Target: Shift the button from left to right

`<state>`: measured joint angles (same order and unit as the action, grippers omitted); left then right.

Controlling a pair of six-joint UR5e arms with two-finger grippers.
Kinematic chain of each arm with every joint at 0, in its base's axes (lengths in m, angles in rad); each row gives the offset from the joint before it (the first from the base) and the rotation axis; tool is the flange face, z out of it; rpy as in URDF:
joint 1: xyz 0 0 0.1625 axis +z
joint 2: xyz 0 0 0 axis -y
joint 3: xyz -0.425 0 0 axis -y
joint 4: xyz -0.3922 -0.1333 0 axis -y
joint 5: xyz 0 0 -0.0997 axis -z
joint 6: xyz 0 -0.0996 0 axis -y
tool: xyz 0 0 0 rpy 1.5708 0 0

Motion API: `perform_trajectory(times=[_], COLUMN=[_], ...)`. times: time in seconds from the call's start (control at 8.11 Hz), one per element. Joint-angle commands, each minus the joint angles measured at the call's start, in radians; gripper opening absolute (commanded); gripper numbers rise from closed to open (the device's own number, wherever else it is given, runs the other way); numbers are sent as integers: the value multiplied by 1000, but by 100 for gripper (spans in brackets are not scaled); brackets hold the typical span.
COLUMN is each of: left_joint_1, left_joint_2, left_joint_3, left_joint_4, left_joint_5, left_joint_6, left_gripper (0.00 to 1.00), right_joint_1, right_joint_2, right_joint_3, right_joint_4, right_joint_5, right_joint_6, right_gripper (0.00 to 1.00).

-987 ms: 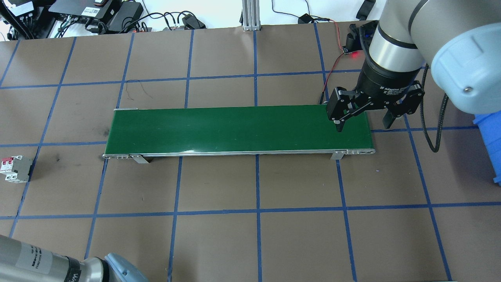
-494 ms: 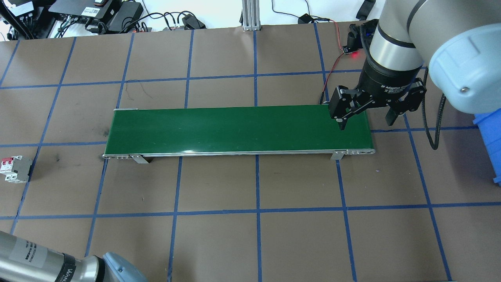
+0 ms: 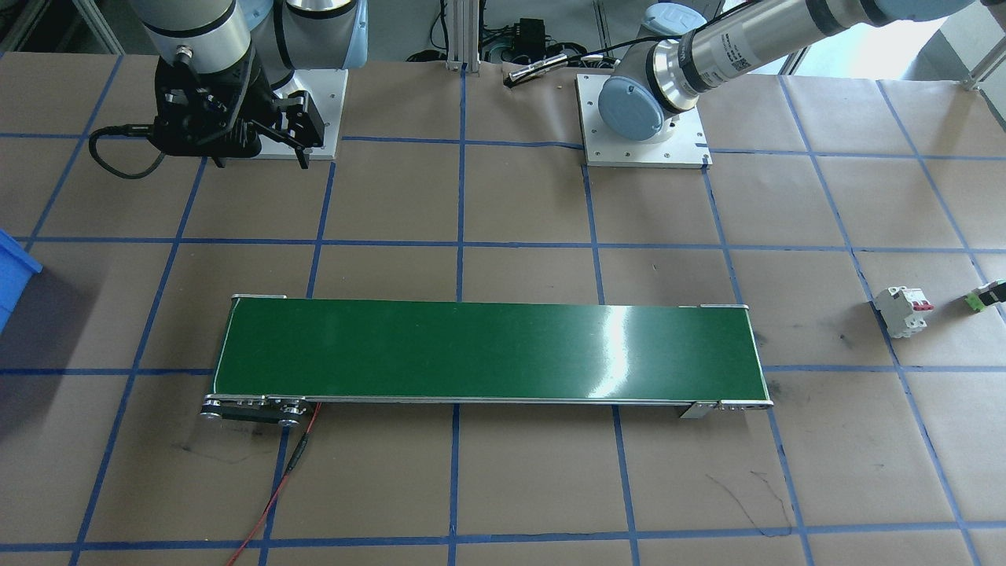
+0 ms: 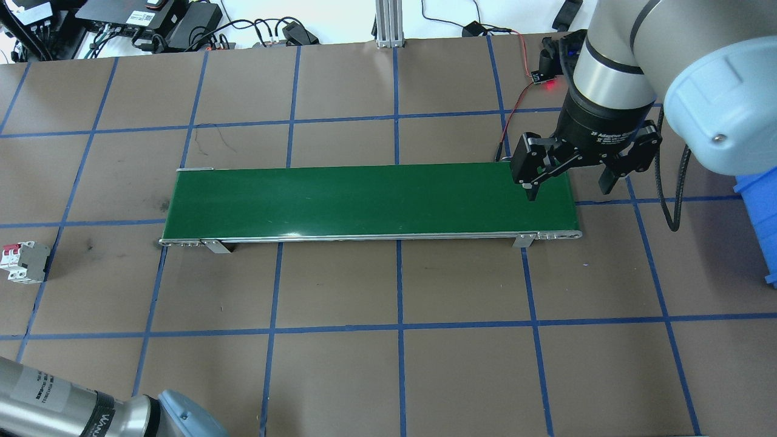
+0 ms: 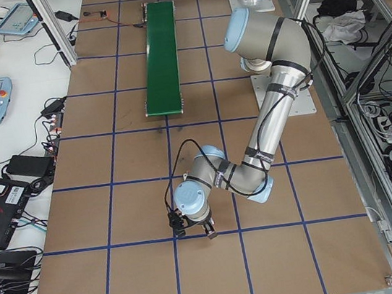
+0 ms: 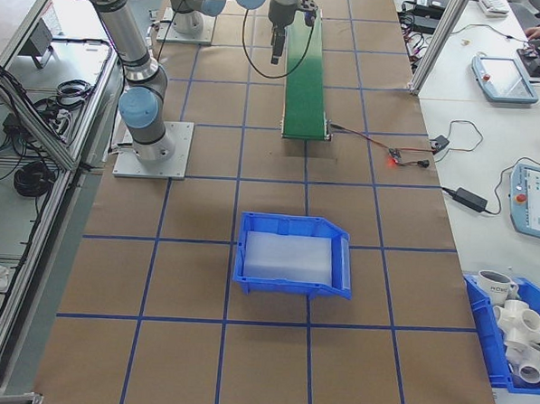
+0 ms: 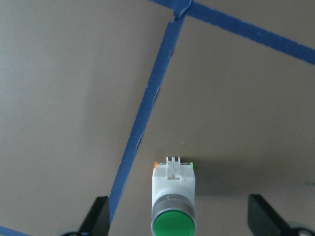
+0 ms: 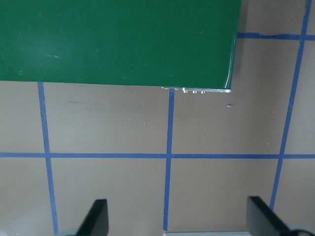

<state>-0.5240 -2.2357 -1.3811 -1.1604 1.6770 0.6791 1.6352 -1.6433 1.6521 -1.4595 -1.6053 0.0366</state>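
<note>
your left gripper (image 7: 174, 219) hangs low over the brown paper, fingers (image 7: 98, 216) spread wide, nothing gripped; the button (image 7: 173, 198) lies on its side between them, beside a blue tape line (image 7: 142, 125). your right gripper (image 4: 569, 187) hovers over the brown paper beside the green conveyor (image 4: 364, 203), jaws open and empty. the button's lower edge is cut off; its cap is bright green, its body white.
</note>
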Motion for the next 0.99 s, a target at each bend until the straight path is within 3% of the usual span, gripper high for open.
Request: perform_trajectory(times=[0.0, 0.25, 0.62, 0.86], left_joint_1=[1, 2, 2, 2], left_joint_2=[-19, -22, -22, -21], left_joint_3=[-1, -1, -1, -1], left_joint_4=[4, 4, 2, 2], left_joint_5=[15, 18, 47, 49], left_joint_6=[-3, 2, 5, 4], left_gripper=[96, 83, 41, 29], right_joint_1=[0, 0, -6, -26], right_joint_2=[5, 23, 133, 227], right_joint_3=[0, 2, 23, 25], right_joint_4=[-15, -74, -285, -387], right_joint_5=[5, 8, 10, 13], right_joint_6=[0, 2, 0, -1], right_gripper=[100, 100, 100, 100])
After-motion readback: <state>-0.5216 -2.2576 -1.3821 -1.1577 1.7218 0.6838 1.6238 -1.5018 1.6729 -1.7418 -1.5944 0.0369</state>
